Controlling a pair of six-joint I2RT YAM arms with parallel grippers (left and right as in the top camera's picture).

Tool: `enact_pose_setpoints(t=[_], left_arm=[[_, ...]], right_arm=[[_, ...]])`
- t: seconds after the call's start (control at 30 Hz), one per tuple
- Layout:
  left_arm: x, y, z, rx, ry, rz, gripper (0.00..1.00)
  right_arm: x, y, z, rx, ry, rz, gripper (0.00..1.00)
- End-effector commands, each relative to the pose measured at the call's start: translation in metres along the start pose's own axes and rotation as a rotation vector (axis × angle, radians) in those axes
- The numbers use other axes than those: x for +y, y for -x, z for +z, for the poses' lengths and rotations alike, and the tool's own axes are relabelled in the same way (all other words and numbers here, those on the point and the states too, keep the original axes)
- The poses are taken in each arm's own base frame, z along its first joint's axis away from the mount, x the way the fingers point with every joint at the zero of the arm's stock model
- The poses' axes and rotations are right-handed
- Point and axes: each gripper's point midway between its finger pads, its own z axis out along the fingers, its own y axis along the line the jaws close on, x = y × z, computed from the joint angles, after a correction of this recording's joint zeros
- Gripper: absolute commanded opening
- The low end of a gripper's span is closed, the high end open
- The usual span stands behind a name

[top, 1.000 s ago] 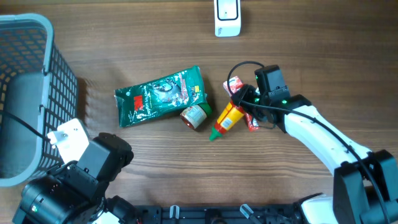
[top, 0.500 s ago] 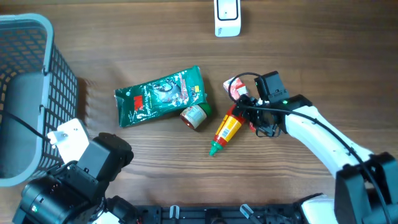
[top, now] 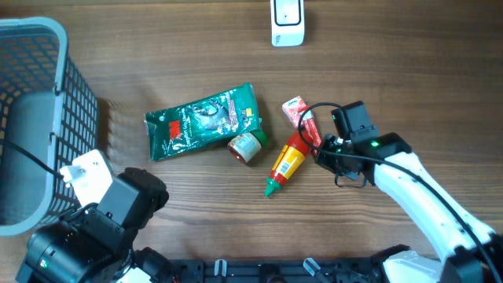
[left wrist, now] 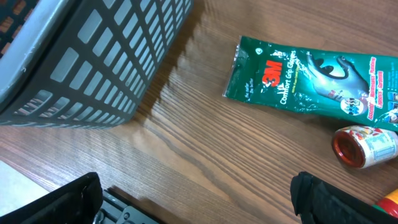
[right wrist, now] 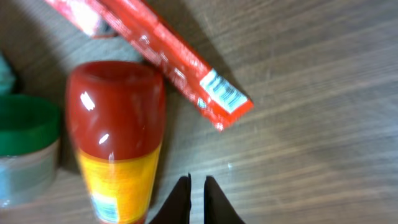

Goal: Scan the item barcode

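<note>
A red and yellow sauce bottle [top: 285, 163] with a green tip lies on the wood table, also in the right wrist view [right wrist: 115, 137]. Just right of it is my right gripper [top: 320, 152], shut and empty [right wrist: 197, 186], its tips beside the bottle and not touching it. A red stick packet [top: 302, 119] lies past the bottle, its barcode [right wrist: 222, 94] facing up. A green packet [top: 203, 119] and a small jar [top: 247, 147] lie to the left. The white scanner [top: 288, 22] stands at the far edge. My left gripper [left wrist: 196, 183] is wide open over bare wood.
A grey mesh basket [top: 31, 118] fills the left side, its wall close to my left arm [left wrist: 93, 56]. The green packet [left wrist: 311, 78] and the jar [left wrist: 367, 146] lie ahead of the left gripper. The right arm's cable loops over the red packet.
My right gripper drew back to the right and shut empty. The bottle slid nearer the front edge, uncovering the red stick packet. The left arm stayed still.
</note>
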Motion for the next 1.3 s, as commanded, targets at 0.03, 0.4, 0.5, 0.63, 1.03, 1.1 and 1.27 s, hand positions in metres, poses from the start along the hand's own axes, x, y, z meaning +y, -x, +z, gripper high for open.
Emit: enact_pose_setpoints(t=[0.03, 0.4, 0.5, 0.63, 1.03, 1.1, 1.27], left_arm=[[0.003, 0.002, 0.001, -0.013, 0.016, -0.026, 1.00], [0.003, 0.002, 0.001, -0.013, 0.016, -0.026, 1.00], [0.003, 0.002, 0.001, -0.013, 0.016, -0.026, 1.00], [0.003, 0.002, 0.001, -0.013, 0.016, -0.026, 1.00], [0.003, 0.002, 0.001, -0.013, 0.016, -0.026, 1.00], [0.003, 0.002, 0.001, -0.013, 0.016, -0.026, 1.00], [0.003, 0.002, 0.001, -0.013, 0.016, -0.026, 1.00]], right_arm=[[-0.002, -0.002, 0.032, 0.043, -0.023, -0.010, 0.05], [0.076, -0.001, 0.038, 0.097, 0.373, -0.217, 0.10], [0.087, 0.003, 0.034, 0.080, 0.426, -0.236, 0.15], [0.090, 0.005, 0.033, 0.067, 0.439, -0.271, 0.28], [0.101, -0.019, 0.067, 0.174, 0.507, -0.349, 0.75], [0.109, -0.020, 0.065, 0.168, 0.563, -0.405, 0.74], [0.115, -0.015, 0.063, 0.121, 0.593, -0.487, 0.81]])
